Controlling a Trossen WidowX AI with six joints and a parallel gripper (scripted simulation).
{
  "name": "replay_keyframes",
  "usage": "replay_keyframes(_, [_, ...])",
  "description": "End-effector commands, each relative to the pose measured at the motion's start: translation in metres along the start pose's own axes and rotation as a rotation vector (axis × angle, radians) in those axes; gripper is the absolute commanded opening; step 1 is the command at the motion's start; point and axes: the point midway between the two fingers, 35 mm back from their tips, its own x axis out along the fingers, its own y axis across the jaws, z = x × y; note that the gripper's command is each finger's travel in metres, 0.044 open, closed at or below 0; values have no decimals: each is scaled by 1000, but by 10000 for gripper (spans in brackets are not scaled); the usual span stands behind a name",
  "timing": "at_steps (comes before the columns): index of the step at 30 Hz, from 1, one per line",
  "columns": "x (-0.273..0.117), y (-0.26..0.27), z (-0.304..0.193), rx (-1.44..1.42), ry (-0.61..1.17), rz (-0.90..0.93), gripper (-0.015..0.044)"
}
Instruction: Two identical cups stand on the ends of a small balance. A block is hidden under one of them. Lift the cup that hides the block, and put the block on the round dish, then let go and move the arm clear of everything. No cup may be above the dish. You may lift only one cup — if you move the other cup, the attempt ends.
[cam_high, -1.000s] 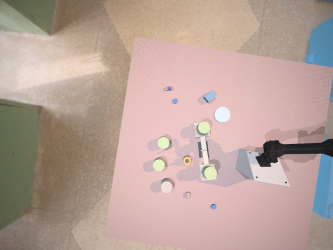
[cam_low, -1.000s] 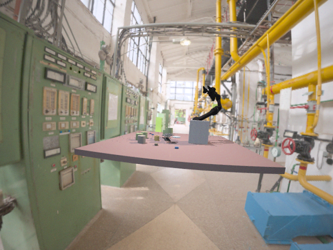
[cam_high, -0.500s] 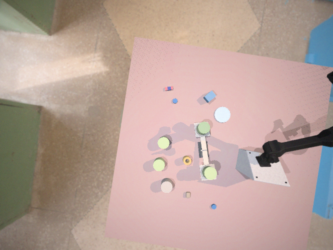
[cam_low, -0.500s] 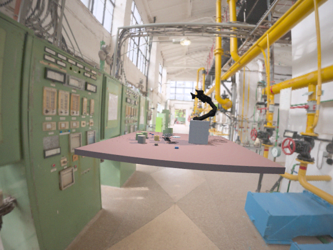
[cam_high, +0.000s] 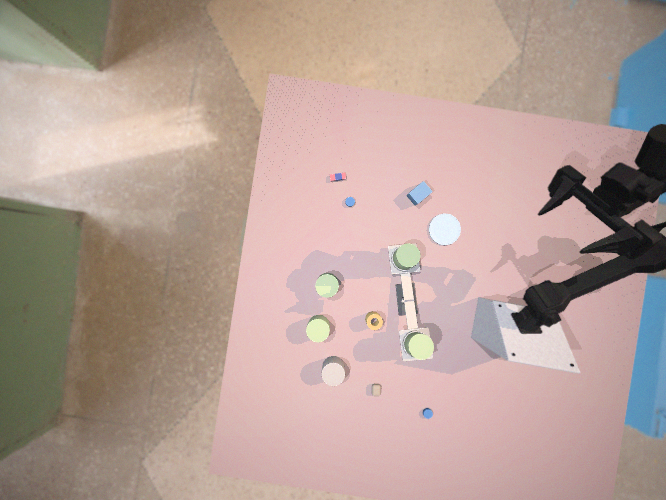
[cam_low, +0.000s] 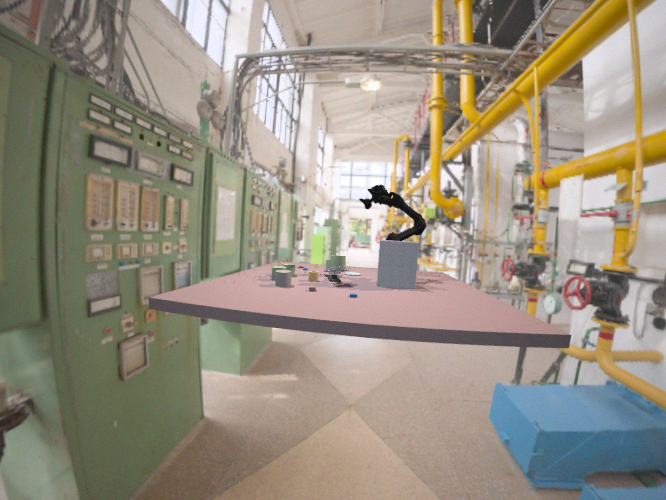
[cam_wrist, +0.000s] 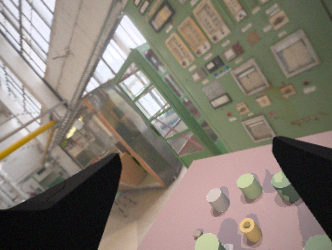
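My gripper (cam_high: 560, 232) (cam_low: 365, 203) (cam_wrist: 194, 152) is open and empty, raised high above the table at the right of the overhead view. The balance (cam_high: 409, 312) has a pale beam and a square plate at each end. One green cup (cam_high: 407, 256) stands on its upper end in the overhead view, another green cup (cam_high: 419, 345) (cam_wrist: 209, 243) on its lower end. The two look alike. I cannot tell which way the beam tilts. No block shows at the cups; anything under them is hidden. The round dish (cam_high: 444, 229) (cam_low: 352, 273) is pale blue, with nothing on it.
Two more green cups (cam_high: 327, 285) (cam_high: 318, 328) and a greyish cup (cam_high: 333, 371) (cam_wrist: 218, 200) stand left of the balance, with an orange ring (cam_high: 369, 326) nearer it. A blue block (cam_high: 420, 192) lies near the dish. A grey pedestal (cam_high: 543, 344) (cam_low: 397, 263) stands right of the balance.
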Motion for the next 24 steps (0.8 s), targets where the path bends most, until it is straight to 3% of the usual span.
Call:
replay_keyframes(1, [34, -7, -28, 43, 120, -38, 440])
replay_keyframes(12, [104, -8, -120, 42, 437, -191, 440])
replay_keyframes(24, [132, -2, -217, -135, 664, -412, 440])
